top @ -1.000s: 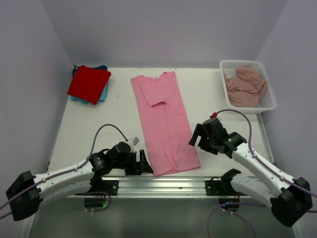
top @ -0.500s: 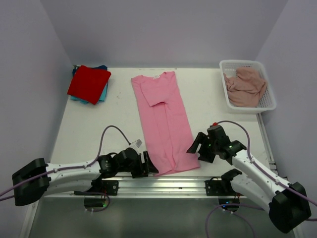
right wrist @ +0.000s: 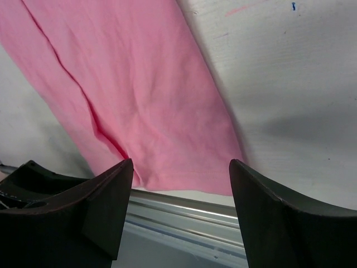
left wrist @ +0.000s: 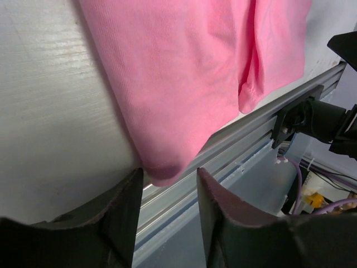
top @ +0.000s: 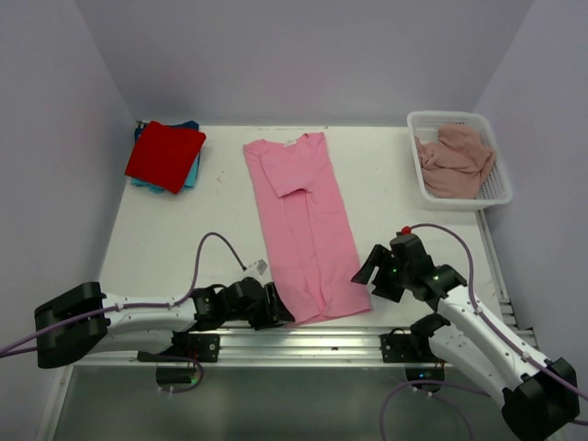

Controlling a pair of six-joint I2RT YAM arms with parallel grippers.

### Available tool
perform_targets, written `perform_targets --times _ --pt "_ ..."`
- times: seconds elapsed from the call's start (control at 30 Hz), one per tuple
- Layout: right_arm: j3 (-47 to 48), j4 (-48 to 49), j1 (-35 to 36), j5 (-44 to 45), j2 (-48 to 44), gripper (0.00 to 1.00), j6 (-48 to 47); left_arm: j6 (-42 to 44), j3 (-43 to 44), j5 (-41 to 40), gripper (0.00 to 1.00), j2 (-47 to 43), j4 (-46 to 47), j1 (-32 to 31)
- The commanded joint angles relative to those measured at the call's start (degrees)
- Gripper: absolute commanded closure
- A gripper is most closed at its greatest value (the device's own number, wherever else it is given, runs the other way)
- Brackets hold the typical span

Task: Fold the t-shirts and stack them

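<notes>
Pink t-shirt (left wrist: 184, 78) corner between jaws of left gripper (left wrist: 168, 180), wrist view only.

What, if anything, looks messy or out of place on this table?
Nothing is spilled or damaged. The bright pink t-shirt lies slanted, its near corner reaching the table edge. The dusty-pink t-shirt sits crumpled in the basket.

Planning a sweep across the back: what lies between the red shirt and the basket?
Only the pink shirt, laid flat; the top view shows it.
</notes>
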Motion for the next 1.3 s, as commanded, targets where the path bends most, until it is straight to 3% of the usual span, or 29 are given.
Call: perform_targets --times 0.0,0.37,0.9,1.27 --pt "1.4 -3.7 -0.3 2.6 -0.2 0.27 -0.2 -1.0 -0.9 -3.3 0.55 0.0 0.6 -0.6" --pt "-0.3 -6.9 -0.3 3.5 -2.4 0.32 -0.1 -1.0 -0.3 -4.4 0.59 1.9 2.4 -0.8" --pt "-10.0 -4.8 -0.3 -3.9 -7.7 0.41 4.1 -1.3 -0.2 -5.0 0.61 3.2 4.2 -0.8" --pt "-9.8 -3.4 -0.3 -3.5 -6.6 0.59 3.9 -1.3 -0.9 -5.2 0.91 3.3 5.3 -0.8"
